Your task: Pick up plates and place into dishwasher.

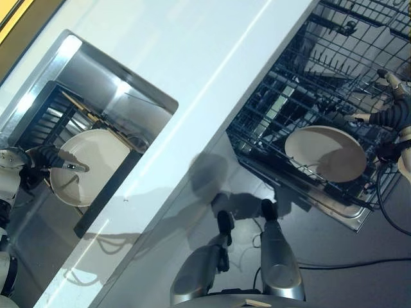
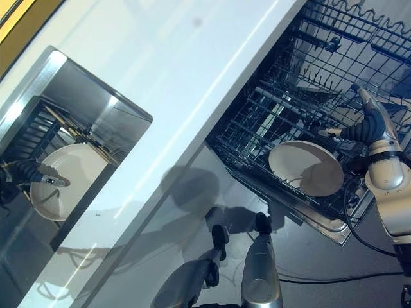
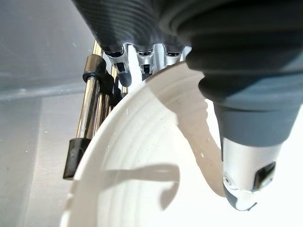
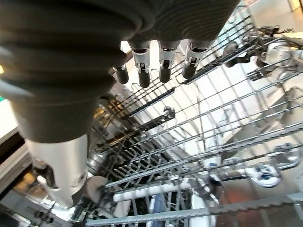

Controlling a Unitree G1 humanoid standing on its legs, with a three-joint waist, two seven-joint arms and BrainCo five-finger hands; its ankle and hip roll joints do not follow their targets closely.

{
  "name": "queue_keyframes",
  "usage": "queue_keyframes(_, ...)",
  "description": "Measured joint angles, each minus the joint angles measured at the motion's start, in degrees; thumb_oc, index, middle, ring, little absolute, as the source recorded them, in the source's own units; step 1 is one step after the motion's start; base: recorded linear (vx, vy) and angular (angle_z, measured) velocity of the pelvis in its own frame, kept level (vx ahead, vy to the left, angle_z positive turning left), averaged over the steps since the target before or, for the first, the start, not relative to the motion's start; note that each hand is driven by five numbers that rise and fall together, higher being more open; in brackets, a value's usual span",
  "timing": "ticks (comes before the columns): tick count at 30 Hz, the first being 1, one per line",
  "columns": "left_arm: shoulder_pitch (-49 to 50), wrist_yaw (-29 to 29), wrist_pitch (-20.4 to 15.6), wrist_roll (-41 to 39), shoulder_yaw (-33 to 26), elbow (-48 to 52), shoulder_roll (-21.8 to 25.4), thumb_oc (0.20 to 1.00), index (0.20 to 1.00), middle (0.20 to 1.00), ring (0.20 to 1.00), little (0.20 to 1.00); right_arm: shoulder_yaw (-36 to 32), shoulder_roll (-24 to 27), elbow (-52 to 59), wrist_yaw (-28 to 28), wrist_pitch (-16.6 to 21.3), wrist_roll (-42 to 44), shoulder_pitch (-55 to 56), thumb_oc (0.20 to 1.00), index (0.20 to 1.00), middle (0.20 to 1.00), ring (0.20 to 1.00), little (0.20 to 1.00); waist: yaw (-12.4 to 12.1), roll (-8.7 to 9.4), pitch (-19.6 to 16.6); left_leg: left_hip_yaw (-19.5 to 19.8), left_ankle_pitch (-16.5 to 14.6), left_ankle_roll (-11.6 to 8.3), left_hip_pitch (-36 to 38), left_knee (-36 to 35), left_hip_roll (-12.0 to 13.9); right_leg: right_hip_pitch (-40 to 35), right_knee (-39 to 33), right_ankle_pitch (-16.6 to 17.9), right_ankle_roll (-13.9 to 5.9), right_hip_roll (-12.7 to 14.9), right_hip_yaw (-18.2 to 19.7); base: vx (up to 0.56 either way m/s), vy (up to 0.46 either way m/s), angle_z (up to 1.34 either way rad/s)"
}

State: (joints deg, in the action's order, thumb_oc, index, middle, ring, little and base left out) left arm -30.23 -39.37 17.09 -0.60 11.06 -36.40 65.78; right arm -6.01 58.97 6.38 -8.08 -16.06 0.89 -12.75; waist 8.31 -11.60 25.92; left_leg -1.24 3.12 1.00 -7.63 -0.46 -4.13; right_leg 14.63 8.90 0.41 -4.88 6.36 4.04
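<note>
A white plate [image 1: 96,163] leans in the sink [image 1: 96,74] at the left. My left hand [image 1: 48,157] is open at its rim: the thumb [image 3: 246,165] lies on the plate's face [image 3: 142,179] and the fingers [image 3: 144,61] reach behind the edge. A second pale plate [image 1: 324,153] stands on edge in the dishwasher's lower rack [image 1: 308,70] at the right. My right hand [image 2: 366,128] hovers open over the rack to the right of that plate, apart from it, with its fingers [image 4: 163,61] straight above the wires [image 4: 213,142].
A white counter [image 1: 212,64] runs between the sink and the open dishwasher. A dark drying rack [image 1: 38,119] and metal rods with black ends sit in the sink behind the plate. The rack's metal bars [image 3: 85,118] stand close beside the plate's rim.
</note>
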Motion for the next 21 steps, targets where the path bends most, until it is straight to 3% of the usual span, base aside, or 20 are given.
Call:
queue_keyframes(6, 0.14, -0.02, 0.02, -7.75, 0.93, 7.64, 2.88, 1.000, 1.000, 1.000, 1.000, 1.000, -0.16, 0.01, -0.08, -0.03, 0.04, 1.43, 0.54, 1.000, 1.000, 1.000, 1.000, 1.000, -1.64, 0.14, 0.09, 0.33, 0.02, 0.04, 0.42, 0.02, 0.05, -1.49, -1.01, 0.03, 0.02, 0.09, -1.29, 0.00, -0.071, 0.09)
queue_keyframes(13, -1.10, 1.47, -1.69, -11.54, -1.89, 25.21, 5.45, 1.000, 1.000, 1.000, 1.000, 1.000, -1.24, -0.04, -0.07, -1.34, 1.68, 2.08, 2.01, 1.000, 1.000, 1.000, 1.000, 1.000, -2.88, 1.98, 0.24, 1.68, 0.01, 0.05, 1.50, -0.03, 0.00, -3.68, -2.13, 0.03, 0.00, 0.24, -2.03, -0.02, -0.094, 0.09)
queue_keyframes(14, -1.05, 1.46, -1.77, -11.69, -1.99, 26.27, 5.48, 0.875, 0.875, 0.875, 0.875, 0.875, -1.29, -0.04, -0.06, -1.43, 1.77, 2.08, 2.01, 1.000, 1.000, 1.000, 1.000, 1.000, -2.91, 1.98, 0.24, 1.75, 0.01, 0.04, 1.83, -0.04, 0.01, -4.15, -2.35, 0.02, 0.00, 0.29, -2.21, 0.00, -0.102, 0.10)
queue_keyframes(15, -1.04, 1.47, -2.10, -12.01, -2.18, 26.99, 5.46, 0.799, 0.799, 0.799, 0.799, 0.799, -1.32, -0.04, -0.04, -1.64, 1.87, 2.08, 2.01, 1.000, 1.000, 1.000, 1.000, 1.000, -2.94, 2.05, 0.21, 1.98, 0.01, 0.04, 1.99, -0.04, 0.05, -4.42, -2.48, 0.02, 0.01, 0.27, -2.34, 0.00, -0.121, 0.08)
queue_keyframes(16, -0.73, 1.52, -1.67, -11.93, -2.72, 28.41, 5.55, 0.589, 0.589, 0.589, 0.589, 0.589, -1.61, -0.09, 0.00, -1.97, 1.96, 2.10, 2.26, 1.000, 1.000, 1.000, 1.000, 1.000, -2.92, 2.18, 0.15, 2.22, 0.00, 0.04, 1.96, -0.03, 0.08, -4.59, -2.70, 0.05, 0.04, 0.26, -2.59, 0.00, -0.059, 0.09)
queue_keyframes(17, -0.77, 1.53, -1.69, -12.02, -2.86, 28.58, 5.61, 0.507, 0.507, 0.507, 0.507, 0.507, -1.88, -0.10, -0.01, -2.34, 1.95, 2.11, 2.52, 1.000, 1.000, 1.000, 1.000, 1.000, -2.93, 2.21, 0.13, 2.51, 0.00, 0.05, 1.96, -0.02, 0.13, -4.70, -2.70, 0.05, 0.05, 0.22, -2.84, 0.00, -0.067, 0.10)
queue_keyframes(18, -0.75, 1.60, -1.70, -12.03, -3.30, 29.01, 5.54, 0.322, 0.322, 0.322, 0.322, 0.322, -2.20, -0.12, 0.00, -2.39, 1.95, 2.12, 2.73, 1.000, 1.000, 1.000, 1.000, 1.000, -2.96, 2.35, 0.07, 2.82, 0.01, 0.05, 1.95, -0.02, 0.15, -4.74, -2.72, 0.05, 0.06, 0.18, -2.92, 0.01, -0.066, 0.08)
queue_keyframes(19, -0.74, 1.59, -1.69, -12.16, -3.66, 29.90, 5.56, 0.200, 0.200, 0.200, 0.200, 0.200, -2.25, -0.13, -0.01, -2.43, 1.95, 2.16, 2.87, 1.000, 1.000, 1.000, 1.000, 1.000, -3.01, 2.59, -0.05, 2.86, 0.01, 0.05, 1.96, -0.02, 0.19, -4.79, -2.73, 0.04, 0.07, 0.16, -2.97, 0.01, -0.061, 0.04)
queue_keyframes(21, -0.30, 1.69, -1.32, -12.15, -4.20, 31.49, 5.94, 0.200, 0.200, 0.200, 0.200, 0.200, -2.29, -0.19, 0.05, -2.44, 1.98, 2.88, 3.09, 1.000, 1.000, 1.000, 1.000, 1.000, -3.00, 3.22, -0.51, 2.93, 0.00, 0.05, 1.98, 0.00, 0.20, -4.86, -2.82, 0.03, 0.08, 0.14, -3.01, 0.01, -0.040, 0.01)
